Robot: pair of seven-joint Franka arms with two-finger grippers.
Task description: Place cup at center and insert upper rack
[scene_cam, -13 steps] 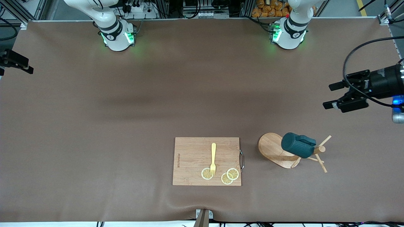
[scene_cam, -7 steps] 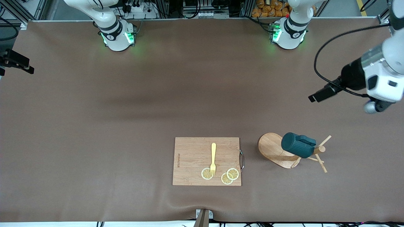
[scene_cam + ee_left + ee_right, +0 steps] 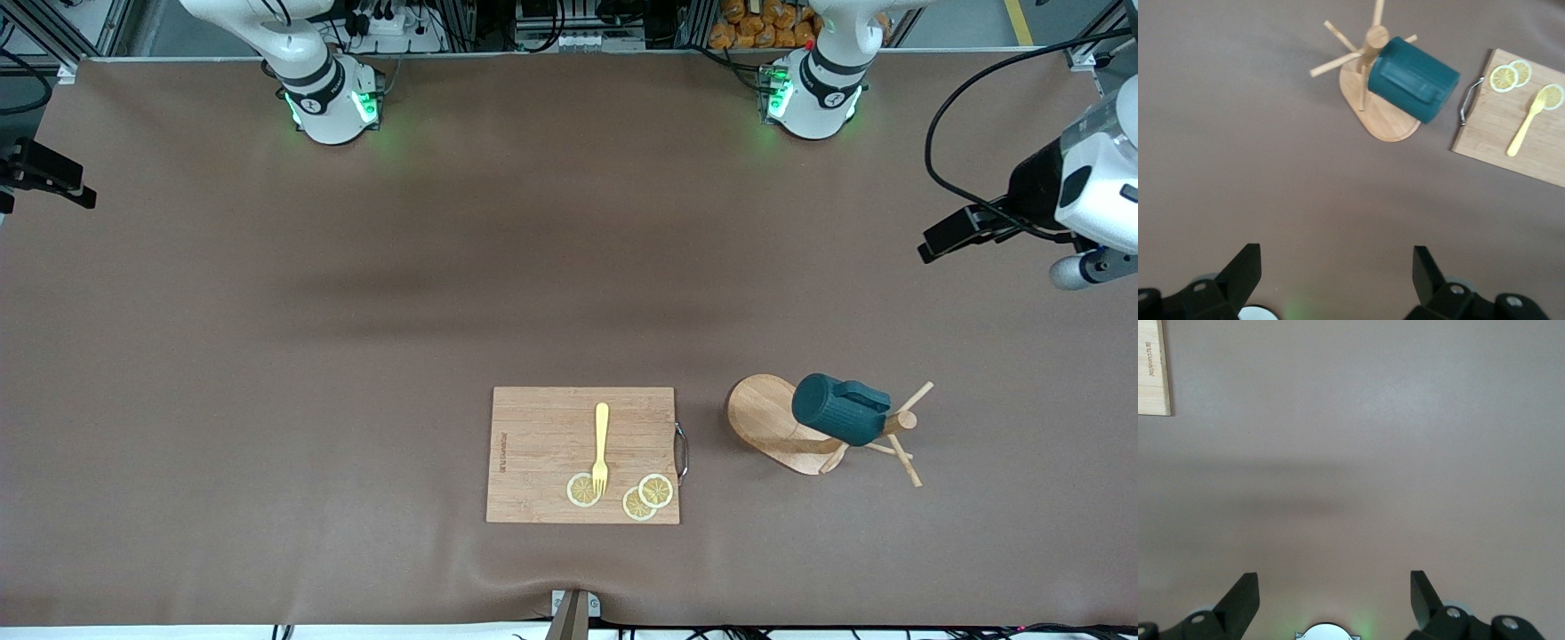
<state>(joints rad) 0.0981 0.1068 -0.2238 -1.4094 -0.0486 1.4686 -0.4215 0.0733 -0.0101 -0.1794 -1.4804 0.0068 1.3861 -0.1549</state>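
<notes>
The dark teal ribbed cup (image 3: 840,409) hangs on its side on a peg of the light wooden upper rack (image 3: 766,418), which stands upright on its oval base toward the left arm's end of the table. Both also show in the left wrist view, the cup (image 3: 1413,79) over the rack's base (image 3: 1386,125). My left gripper (image 3: 942,240) is open and empty, up in the air over bare table near the left arm's end; its jaws (image 3: 1337,273) stand wide apart. My right gripper (image 3: 58,178) waits open and empty at the right arm's end (image 3: 1334,597).
A rectangular wooden cutting board (image 3: 542,444) with a metal handle lies beside the rack, toward the right arm's end. On it are a yellow fork (image 3: 601,444) and three lemon slices (image 3: 647,498). The board's corner shows in the right wrist view (image 3: 1153,367).
The left arm has turned its wrist and its gripper has shifted over the left arm's end of the table. The cup, the rack and the right arm have not moved.
</notes>
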